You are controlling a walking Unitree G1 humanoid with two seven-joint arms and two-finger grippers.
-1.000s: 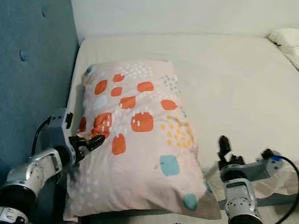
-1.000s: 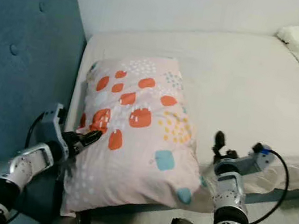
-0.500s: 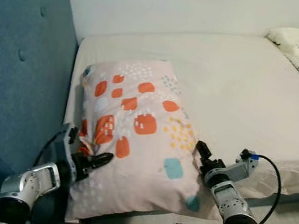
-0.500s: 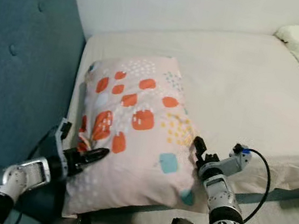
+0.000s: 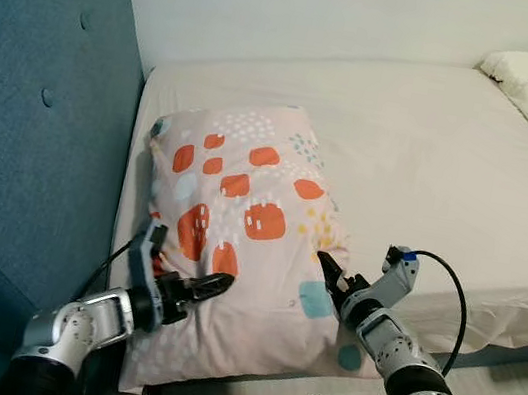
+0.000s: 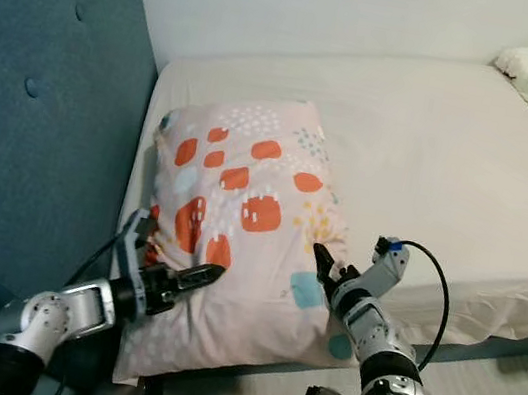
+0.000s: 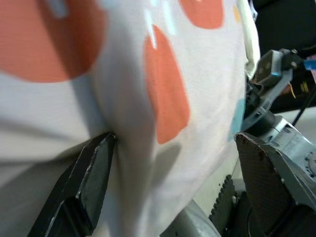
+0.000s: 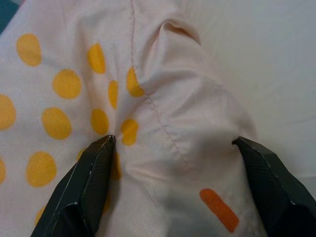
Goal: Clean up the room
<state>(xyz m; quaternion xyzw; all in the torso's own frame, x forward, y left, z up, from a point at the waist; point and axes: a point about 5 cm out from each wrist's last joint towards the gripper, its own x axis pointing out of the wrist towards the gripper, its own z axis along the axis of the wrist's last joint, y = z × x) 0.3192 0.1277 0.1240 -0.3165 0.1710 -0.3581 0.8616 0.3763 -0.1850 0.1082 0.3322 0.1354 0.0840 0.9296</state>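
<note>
Head view: the pillow (image 5: 246, 245) lies on the bed (image 5: 433, 155) by the blue headboard (image 5: 24, 117), both arms reaching in low. The left gripper (image 5: 196, 291) presses its near-left edge, the right gripper (image 5: 329, 275) its right side. Wrist views show each pair of fingers spread wide with fabric bulging between; whether they pinch is unclear.

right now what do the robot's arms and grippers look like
Both arms are silver, jointed metal with black bands. The left gripper and right gripper each have two long black fingers. A black cable loops off the right wrist, by a small blue mark; another trails the left.
</note>
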